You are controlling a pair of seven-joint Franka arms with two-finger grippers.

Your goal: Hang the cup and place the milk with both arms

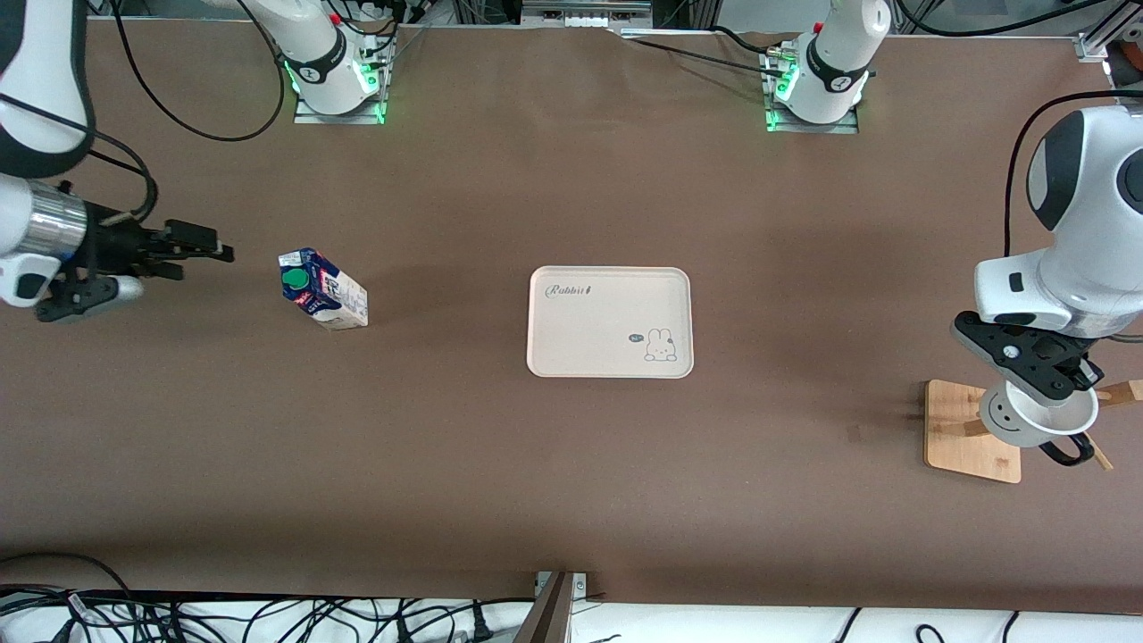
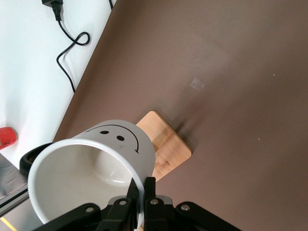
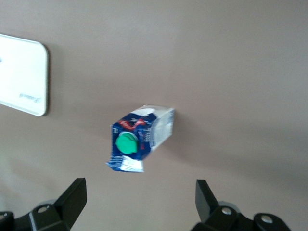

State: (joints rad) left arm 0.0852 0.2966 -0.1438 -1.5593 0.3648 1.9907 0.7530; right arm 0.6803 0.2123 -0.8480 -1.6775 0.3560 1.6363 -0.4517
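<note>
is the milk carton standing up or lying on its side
Standing. The milk carton rests on its base on the table, green cap up top; the open right gripper hovers beside it.

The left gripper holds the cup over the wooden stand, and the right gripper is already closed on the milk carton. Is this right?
Not quite. The right wrist view shows the right gripper open, short of the milk carton. The left gripper does hold the cup over the wooden stand.

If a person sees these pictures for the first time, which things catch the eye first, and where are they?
First is the smiling white cup, which the left gripper holds by its rim over the wooden rack at the left arm's end of the table. Next is the milk, standing alone toward the right arm's end, with the open right gripper close beside it. Between them lies a pale rabbit tray.
</note>
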